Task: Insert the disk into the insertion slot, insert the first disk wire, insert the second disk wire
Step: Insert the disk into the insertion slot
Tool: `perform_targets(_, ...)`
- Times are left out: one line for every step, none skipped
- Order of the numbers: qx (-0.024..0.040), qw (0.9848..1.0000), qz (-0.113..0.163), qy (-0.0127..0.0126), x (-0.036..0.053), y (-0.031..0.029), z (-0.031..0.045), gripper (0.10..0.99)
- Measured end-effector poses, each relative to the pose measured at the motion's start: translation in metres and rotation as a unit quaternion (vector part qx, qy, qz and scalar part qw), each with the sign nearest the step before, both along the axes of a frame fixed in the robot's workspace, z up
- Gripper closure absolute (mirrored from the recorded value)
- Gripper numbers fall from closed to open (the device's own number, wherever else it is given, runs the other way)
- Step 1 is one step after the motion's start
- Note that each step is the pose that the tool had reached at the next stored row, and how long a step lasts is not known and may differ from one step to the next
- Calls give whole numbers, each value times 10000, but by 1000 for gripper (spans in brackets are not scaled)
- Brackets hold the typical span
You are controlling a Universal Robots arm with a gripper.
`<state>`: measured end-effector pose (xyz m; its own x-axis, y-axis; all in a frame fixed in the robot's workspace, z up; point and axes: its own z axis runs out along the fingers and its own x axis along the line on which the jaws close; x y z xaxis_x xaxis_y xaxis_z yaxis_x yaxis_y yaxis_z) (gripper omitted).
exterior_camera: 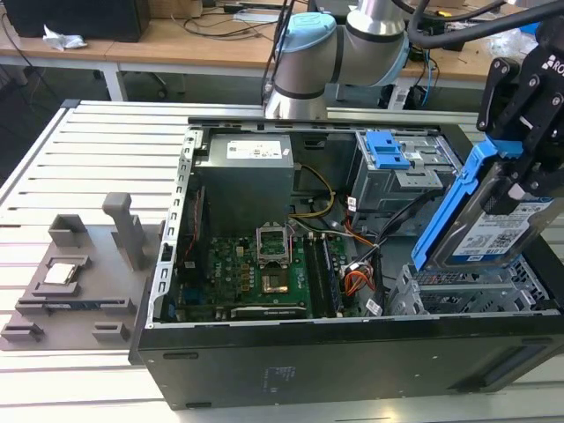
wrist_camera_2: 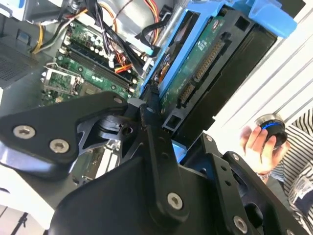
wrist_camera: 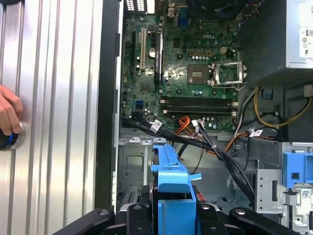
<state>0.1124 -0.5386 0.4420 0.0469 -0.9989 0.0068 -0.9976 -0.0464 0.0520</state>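
Slatted metal table is carrying an open computer case laid on its side; wooden benches are running behind. Claw is hanging over the case's corner at the exterior view's right, fingers closed tight on the blue carrier frame of the disk. Disk is hanging tilted, label facing the exterior camera, lower edge just above the insertion slot, the low perforated cage. By my judgement it is not entering yet. Taller cage with blue latch is sitting just beyond. Black and orange wires are lying loose between the cages and the motherboard; none is reaching the disk's connectors. All three steps are looking unfinished: disk outside the slot, both wires unplugged. A person's hand is gripping a round knob beside the case.
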Motion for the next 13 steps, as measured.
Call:
perform_targets(1, 10000, 12, 0, 0, -32, -11, 722)
perform_targets(1, 10000, 13, 0, 0, -55, -17, 722)
perform_targets(0, 10000, 14, 1, 1, -90, -28, 722)
perform_targets(2, 10000, 13, 1, 1, -98, -35, 722)
perform_targets(2, 10000, 14, 1, 3, -99, -42, 722)
perform_targets(0, 10000, 13, 2, 3, -99, -49, 722)
perform_targets(3, 10000, 14, 2, 7, -100, -55, 722)
perform_targets(5, 10000, 14, 2, 13, -96, -60, 722)
perform_targets(5, 10000, 13, 2, 16, -81, -62, 722)
perform_targets(5, 10000, 13, 2, 17, -70, -63, 722)
perform_targets(6, 10000, 12, 2, 17, -59, -68, 722)
perform_targets(6, 10000, -17, 2, 18, -53, -73, 722)
perform_targets(7, 10000, -64, 2, 18, -50, -79, 722)
